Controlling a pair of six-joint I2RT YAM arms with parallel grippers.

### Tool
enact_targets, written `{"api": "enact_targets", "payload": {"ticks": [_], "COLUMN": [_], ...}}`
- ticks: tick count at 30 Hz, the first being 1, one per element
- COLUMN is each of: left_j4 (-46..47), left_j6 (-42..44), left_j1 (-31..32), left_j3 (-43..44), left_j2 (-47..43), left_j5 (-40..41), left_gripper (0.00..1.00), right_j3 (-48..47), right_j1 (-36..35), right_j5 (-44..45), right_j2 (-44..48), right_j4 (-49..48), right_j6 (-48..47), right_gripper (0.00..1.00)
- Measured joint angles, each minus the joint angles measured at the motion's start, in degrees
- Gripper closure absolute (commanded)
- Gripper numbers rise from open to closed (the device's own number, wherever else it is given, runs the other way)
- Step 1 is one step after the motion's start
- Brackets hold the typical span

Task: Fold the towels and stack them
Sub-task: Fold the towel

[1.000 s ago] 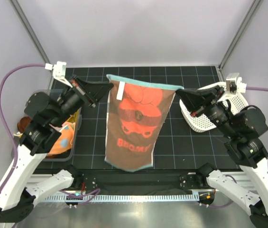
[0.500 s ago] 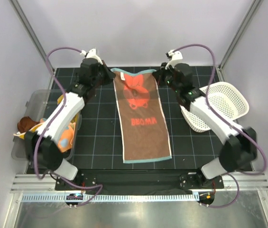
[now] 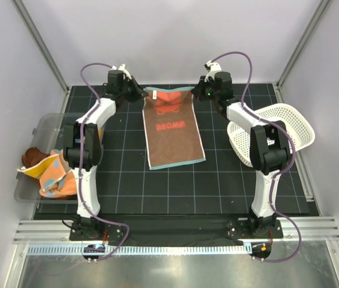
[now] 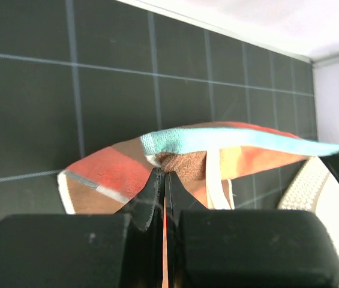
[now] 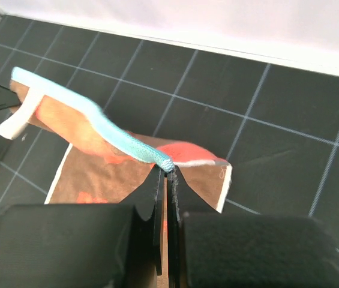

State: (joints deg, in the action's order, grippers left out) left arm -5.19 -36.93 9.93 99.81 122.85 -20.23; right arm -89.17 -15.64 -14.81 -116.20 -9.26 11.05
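Clear plastic bin (image 3: 39, 129) at the far left of the scene, holding a heap of waiting towels (image 3: 52, 174): one orange with dots, one yellow, and one rust-brown that peeks out at the left.

To its right, on the black gridded mat (image 3: 121, 180), the left gripper (image 3: 137, 94) reaches to the far edge of the table. Its jaws are clamped on the far left corner of a brown towel (image 3: 174, 135) with a red-orange picture, orange lettering and light blue edging. The left wrist view shows the corner pinched between the fingers and lifted well above the mat.

The brown towel lies in the middle of the mat. Its long axis runs from far to near, and most of it lies flat, with the free near edge well apart from both grippers.

Right of it, the right gripper (image 3: 200, 93) mirrors the left, clenched on the far right corner. The blue edge hangs between the two.

A white perforated basket (image 3: 292, 123) sits at the far right.

Both arms are equally placed at the far end, so a fold would likely carry that held edge toward the near edge, along the long axis.
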Motion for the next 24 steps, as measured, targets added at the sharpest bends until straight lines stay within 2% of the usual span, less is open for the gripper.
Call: {"api": "enact_targets", "payload": {"ticks": [7,16,24], "left_j4": [3.28,3.87,4.33], "left_j6": [1.38,1.42,1.22], "left_j1": [0.44,2.29,7.63], "left_j3": [-10.40,-27.54,-39.74], "left_j2": [-6.60,-19.98,-29.09], "left_j5": [-2.54,-2.38,0.39], "left_gripper": [1.00,1.00,1.00], "right_j3": [4.76,21.33,30.18], "right_j1": [0.00,-0.04,-0.09], "right_j5": [-3.39,-3.30,-3.72], "right_j2": [2.16,14.60,23.23], "right_j4": [-1.97,0.50,0.28], "right_j6": [-0.79,-0.98,1.18], "right_gripper": [0.99,0.99,0.99]}}
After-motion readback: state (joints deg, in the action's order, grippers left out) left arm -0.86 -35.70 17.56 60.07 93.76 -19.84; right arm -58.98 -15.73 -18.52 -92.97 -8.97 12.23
